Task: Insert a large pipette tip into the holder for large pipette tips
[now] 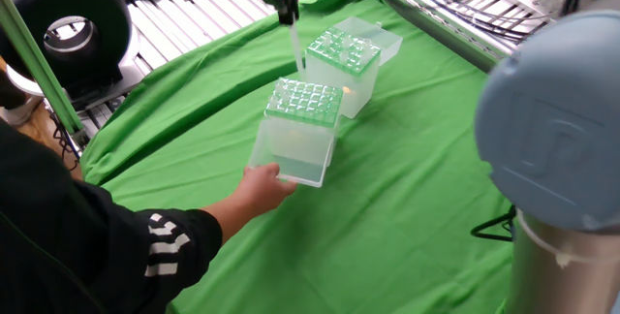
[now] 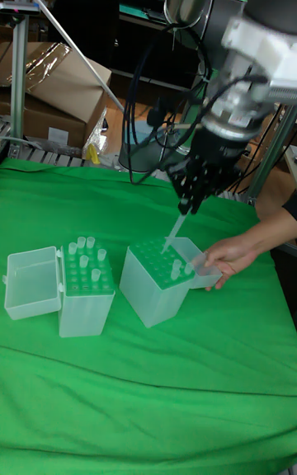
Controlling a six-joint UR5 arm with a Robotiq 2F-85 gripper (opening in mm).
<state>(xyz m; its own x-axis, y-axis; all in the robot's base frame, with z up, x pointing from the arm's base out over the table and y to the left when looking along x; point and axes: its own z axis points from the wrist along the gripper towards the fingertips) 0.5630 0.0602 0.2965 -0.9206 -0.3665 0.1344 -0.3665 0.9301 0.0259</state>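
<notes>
My gripper (image 1: 288,6) hangs over the back of the green cloth, shut on the upper end of the large pipette tip (image 1: 295,45), a slender whitish cone pointing down. In the tall fixed view the gripper (image 2: 189,203) holds the tip (image 2: 174,232) slanted, its point just above the green grid top of the holder for large pipette tips (image 2: 157,277). That holder (image 1: 302,125) is a translucent box steadied by a person's hand (image 1: 260,186) at its near side. A few tips stand in its grid.
A second translucent box (image 1: 347,62) with a paler top holding several clear tips stands just behind the holder, its clear lid (image 2: 31,281) open. A black round device (image 1: 68,23) sits at the back left. The person's sleeve (image 1: 145,246) fills the near left.
</notes>
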